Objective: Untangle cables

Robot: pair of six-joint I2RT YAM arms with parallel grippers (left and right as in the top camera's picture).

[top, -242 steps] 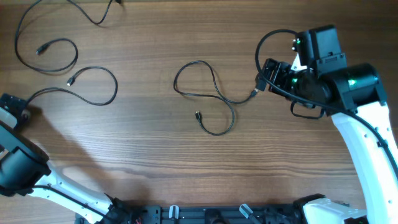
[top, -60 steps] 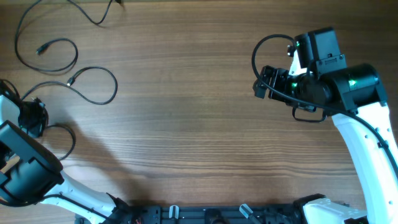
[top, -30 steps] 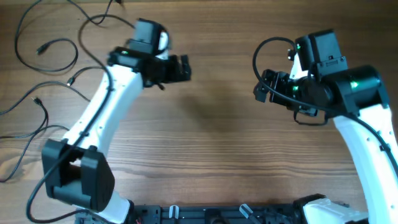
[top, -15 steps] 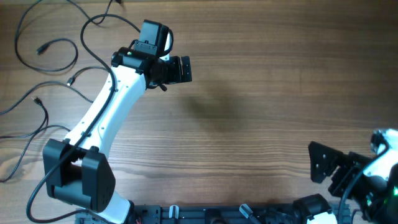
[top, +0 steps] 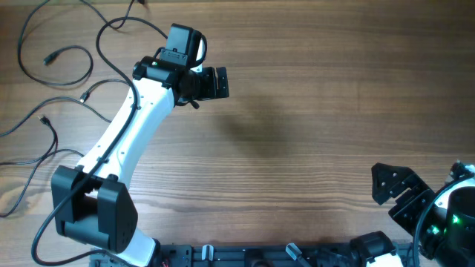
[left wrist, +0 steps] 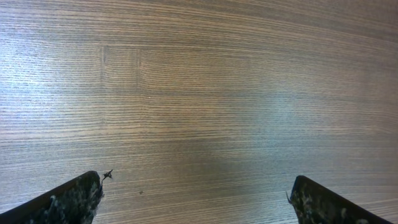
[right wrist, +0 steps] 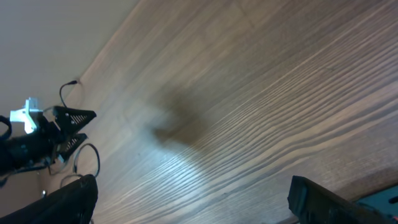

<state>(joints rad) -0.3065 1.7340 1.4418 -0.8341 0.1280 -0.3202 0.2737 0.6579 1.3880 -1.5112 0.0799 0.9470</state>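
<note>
Overhead, thin black looped cables [top: 56,67] are seen on the grained desk [top: 312,111], behind the left pincer [top: 225,82]; it and the right pincer [top: 382,191] are spread apart, empty. Only bare grain is shown at the left wrist.

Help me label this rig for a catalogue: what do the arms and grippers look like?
The left arm has white tubular links, black joints and a thin black cable along it. The left gripper and right gripper are black, with flat angular fingers. The right arm shows a green light.
</note>
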